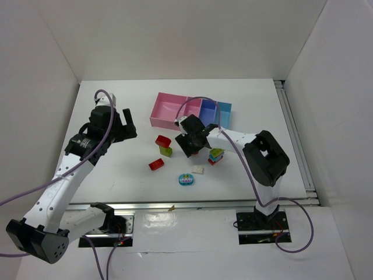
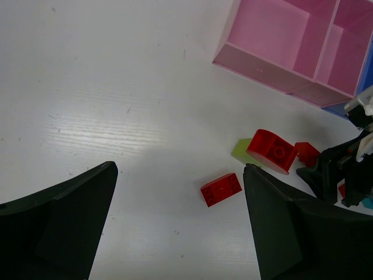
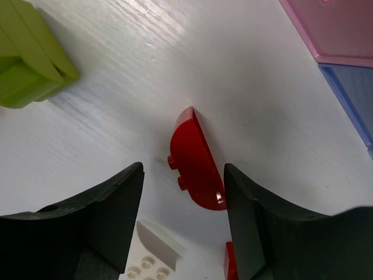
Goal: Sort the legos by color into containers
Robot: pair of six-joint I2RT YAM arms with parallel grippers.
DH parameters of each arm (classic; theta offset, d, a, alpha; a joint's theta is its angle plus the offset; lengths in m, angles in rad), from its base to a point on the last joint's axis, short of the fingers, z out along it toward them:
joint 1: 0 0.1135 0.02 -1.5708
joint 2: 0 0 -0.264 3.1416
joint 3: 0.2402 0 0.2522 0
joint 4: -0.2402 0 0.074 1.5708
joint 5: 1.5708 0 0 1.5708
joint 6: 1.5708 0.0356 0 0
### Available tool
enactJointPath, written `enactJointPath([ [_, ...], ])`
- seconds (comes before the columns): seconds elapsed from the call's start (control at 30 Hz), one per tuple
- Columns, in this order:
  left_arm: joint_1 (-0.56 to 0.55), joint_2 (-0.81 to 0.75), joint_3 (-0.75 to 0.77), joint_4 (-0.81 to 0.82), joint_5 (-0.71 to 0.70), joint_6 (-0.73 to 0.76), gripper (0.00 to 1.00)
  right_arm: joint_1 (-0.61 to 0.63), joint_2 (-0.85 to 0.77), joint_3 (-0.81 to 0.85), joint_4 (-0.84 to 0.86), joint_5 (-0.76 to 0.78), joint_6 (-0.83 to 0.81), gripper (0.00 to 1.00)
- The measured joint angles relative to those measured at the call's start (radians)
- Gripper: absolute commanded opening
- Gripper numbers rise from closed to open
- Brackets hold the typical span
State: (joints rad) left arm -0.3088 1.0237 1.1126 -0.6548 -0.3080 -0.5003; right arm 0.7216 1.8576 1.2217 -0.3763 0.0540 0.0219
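The right gripper (image 1: 191, 142), jaws partly apart, straddles a red curved brick (image 3: 195, 166) lying on the table (image 1: 116, 169), close against one finger and clear of the other. The left gripper (image 2: 179, 170) hovers wide open above bare table, left of a small red brick (image 2: 221, 189). The bins (image 1: 169, 109) stand just beyond.

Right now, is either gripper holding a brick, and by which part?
Nothing is held. The right gripper stands open around a red curved brick, with a gap on one side. The left gripper is open and empty.
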Motion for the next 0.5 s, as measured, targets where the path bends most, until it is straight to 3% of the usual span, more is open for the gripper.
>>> enactJointPath([
  [0.17,0.000,0.003,0.000,0.000,-0.001,0.000,1.00,-0.013,0.026,0.000,0.022,-0.010,-0.001,0.47],
  [0.23,0.000,0.001,-0.005,0.003,-0.002,0.000,1.00,-0.014,0.033,0.000,0.025,-0.011,0.002,0.45],
  [0.27,0.000,0.000,-0.007,0.001,-0.003,0.000,1.00,-0.014,0.035,0.000,0.025,-0.010,0.005,0.34],
  [0.37,0.000,0.000,-0.007,0.001,-0.005,0.000,1.00,-0.014,0.034,0.000,0.025,-0.004,0.017,0.23],
  [0.5,0.000,-0.001,-0.007,0.001,-0.006,0.000,1.00,-0.014,-0.011,-0.006,0.016,0.034,0.042,0.20],
])
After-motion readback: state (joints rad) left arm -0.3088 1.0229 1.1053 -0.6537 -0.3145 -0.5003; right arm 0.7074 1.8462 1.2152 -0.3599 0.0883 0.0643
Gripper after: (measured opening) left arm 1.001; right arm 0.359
